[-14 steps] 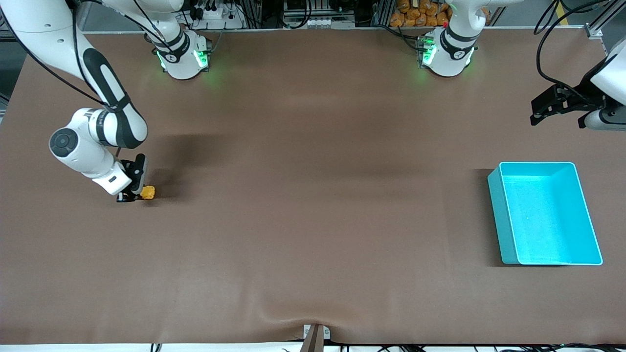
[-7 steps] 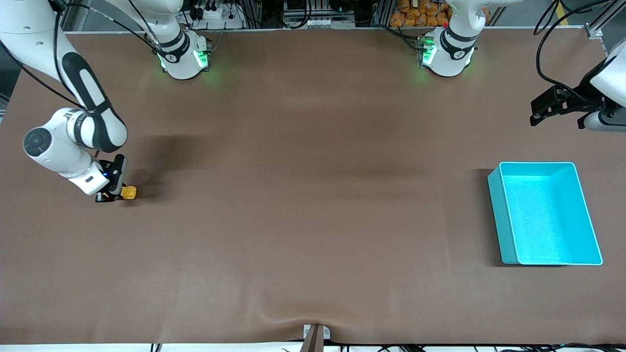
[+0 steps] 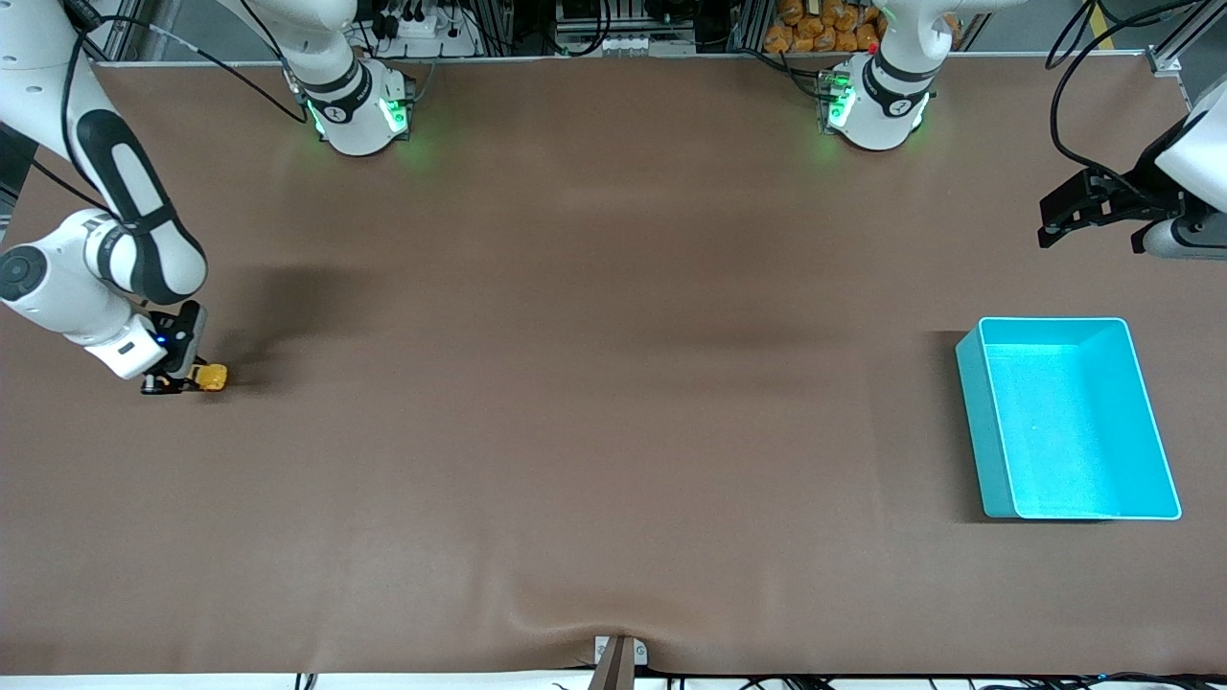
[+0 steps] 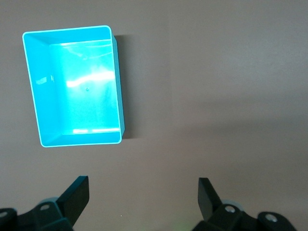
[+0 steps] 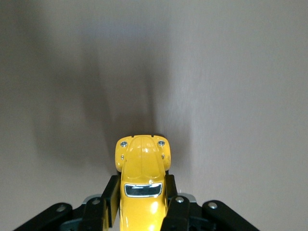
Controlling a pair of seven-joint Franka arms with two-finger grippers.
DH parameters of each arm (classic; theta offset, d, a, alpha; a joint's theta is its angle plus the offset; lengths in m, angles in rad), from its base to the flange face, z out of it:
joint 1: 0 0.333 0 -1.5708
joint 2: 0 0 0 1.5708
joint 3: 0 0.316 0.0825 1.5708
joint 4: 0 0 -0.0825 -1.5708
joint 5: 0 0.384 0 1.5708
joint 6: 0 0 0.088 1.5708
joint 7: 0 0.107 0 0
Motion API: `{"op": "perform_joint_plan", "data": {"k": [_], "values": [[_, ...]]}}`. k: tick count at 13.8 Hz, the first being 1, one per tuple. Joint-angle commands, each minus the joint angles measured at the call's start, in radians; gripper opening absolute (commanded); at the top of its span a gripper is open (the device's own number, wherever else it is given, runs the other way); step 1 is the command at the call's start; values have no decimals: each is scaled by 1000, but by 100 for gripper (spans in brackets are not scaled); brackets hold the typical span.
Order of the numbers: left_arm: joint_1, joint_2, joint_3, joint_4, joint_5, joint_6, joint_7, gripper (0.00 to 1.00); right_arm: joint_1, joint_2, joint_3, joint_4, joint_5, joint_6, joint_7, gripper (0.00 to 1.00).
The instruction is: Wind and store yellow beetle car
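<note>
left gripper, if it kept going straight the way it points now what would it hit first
Probably bare table: the open left gripper points down beside the turquoise bin, though depth is hard to judge.

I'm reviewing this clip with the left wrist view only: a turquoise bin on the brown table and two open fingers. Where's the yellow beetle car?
Observer: The yellow beetle car is at the right arm's end of the table, a long way from the turquoise bin.
Operator: Is it lying loose?
Observer: No. The right gripper is shut on it, one finger along each side of the body.
Operator: Which way does the car point?
Observer: In the right wrist view its nose with two small headlights sticks out past the fingertips, away from the wrist.
Operator: Anything in the bin I'm missing?
Observer: No, the front view shows it empty too, with the left gripper waiting open, farther from the front camera than the bin.
</note>
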Motion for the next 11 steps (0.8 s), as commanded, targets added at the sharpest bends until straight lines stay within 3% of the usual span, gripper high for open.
{"op": "perform_joint_plan", "data": {"k": [1, 5, 6, 7, 8, 11], "values": [[-2, 0, -3, 4, 19, -4, 4, 100, -74, 138, 4, 39, -16, 14, -59, 35], [-2, 0, -3, 5, 19, -4, 4, 100, -119, 149, 6, 67, -13, 14, -76, 42], [-2, 0, -3, 4, 19, -4, 4, 100, -124, 151, 6, 74, -5, 6, -75, 50], [-2, 0, -3, 5, 19, -4, 4, 100, -136, 149, 10, 87, -1, -9, -70, 81], [-2, 0, -3, 5, 19, -4, 4, 100, -139, 146, 23, 123, 1, -67, -69, 100], [-2, 0, -3, 4, 19, -4, 4, 100, -130, 149, 34, 356, 62, -438, -60, 100]]}}
